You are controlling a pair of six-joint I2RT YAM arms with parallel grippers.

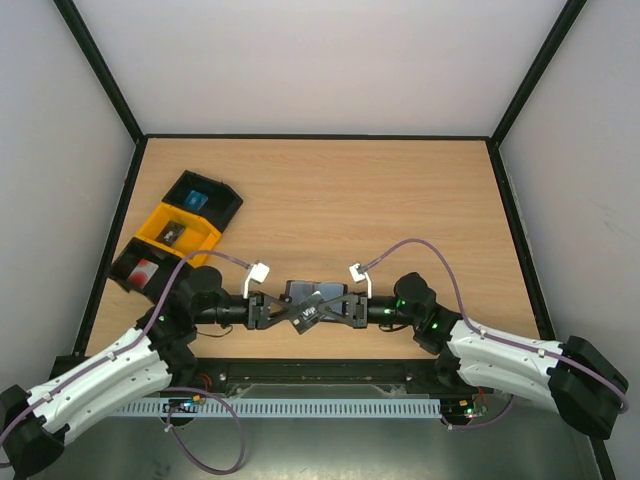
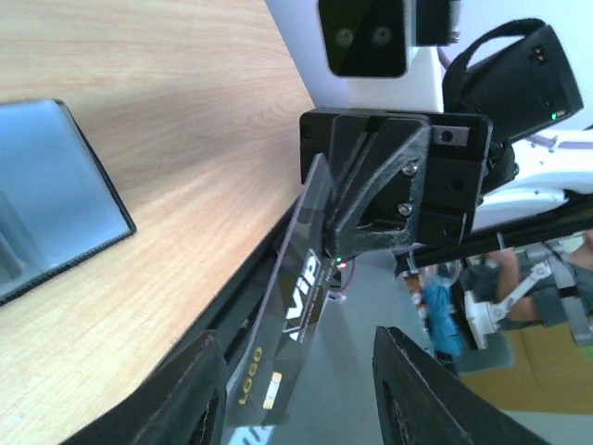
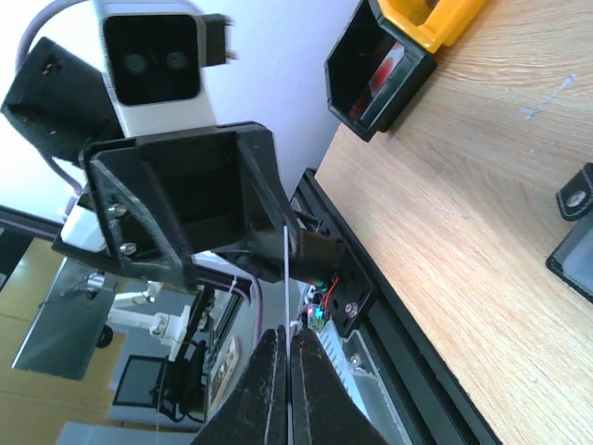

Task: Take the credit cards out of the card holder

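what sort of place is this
Probably a robotics lab test cell: a wooden table boxed in by plain white walls, with a left arm and right arm bolted at its near edge.

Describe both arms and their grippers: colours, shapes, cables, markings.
The left arm and right arm have white shells with black joints and bases. A purple cable loops from each to a white wrist camera. The left gripper and right gripper are black, angular, with flat screwed-on fingers. Small green lights glow on the right arm.
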